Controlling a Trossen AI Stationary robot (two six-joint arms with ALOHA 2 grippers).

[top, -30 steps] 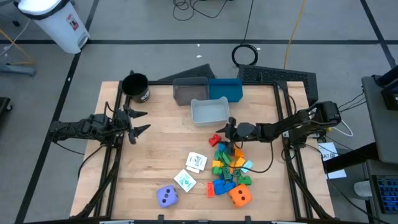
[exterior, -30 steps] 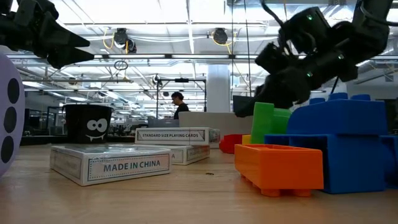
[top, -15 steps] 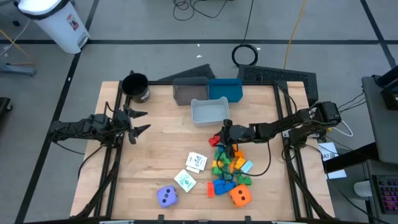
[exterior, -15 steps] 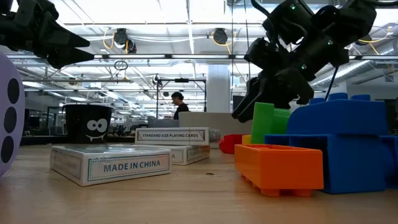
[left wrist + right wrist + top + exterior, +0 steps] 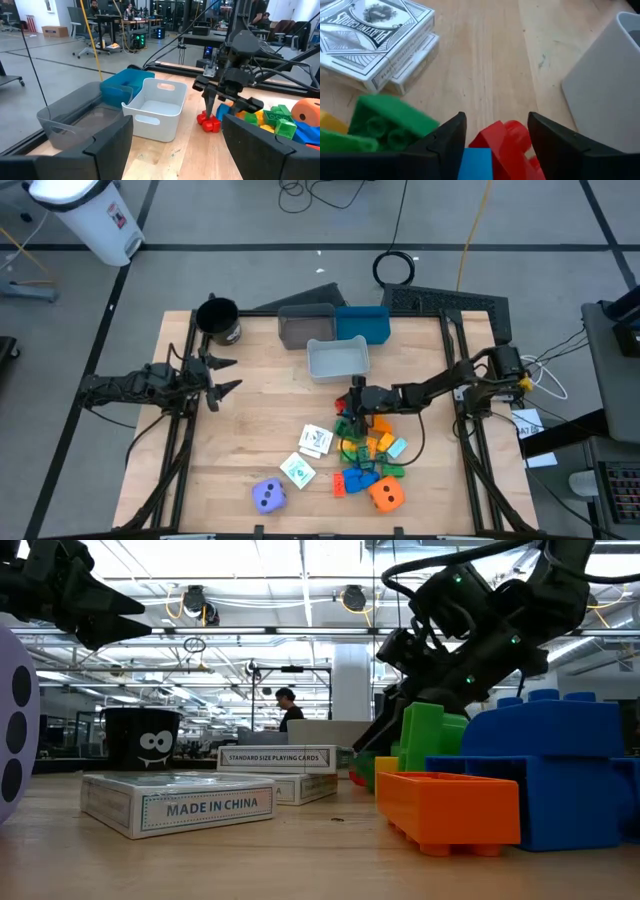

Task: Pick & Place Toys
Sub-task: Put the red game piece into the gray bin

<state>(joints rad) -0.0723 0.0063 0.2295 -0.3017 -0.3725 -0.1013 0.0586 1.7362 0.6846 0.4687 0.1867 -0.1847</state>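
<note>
Red block [image 5: 506, 141] lies on the table [image 5: 260, 395] right between the right gripper's [image 5: 495, 131] two spread fingers [image 5: 446, 141], not yet pinched; a blue block [image 5: 475, 164] shows beside it, close under the wrist. A green block [image 5: 390, 120] sits just outside one finger, and two stacked card boxes [image 5: 380, 35] lie ahead, past it. A white bin [image 5: 160, 111] stands just outside the other finger. From above, this gripper [image 5: 356, 402] hangs at the far edge of the toy pile [image 5: 368, 455], near the white bin. An orange die [image 5: 386, 495] and a purple die [image 5: 269, 496] lie nearer the front edge. The left gripper [image 5: 222, 376] waits with fingers apart over bare wood, well apart from the toys.
</note>
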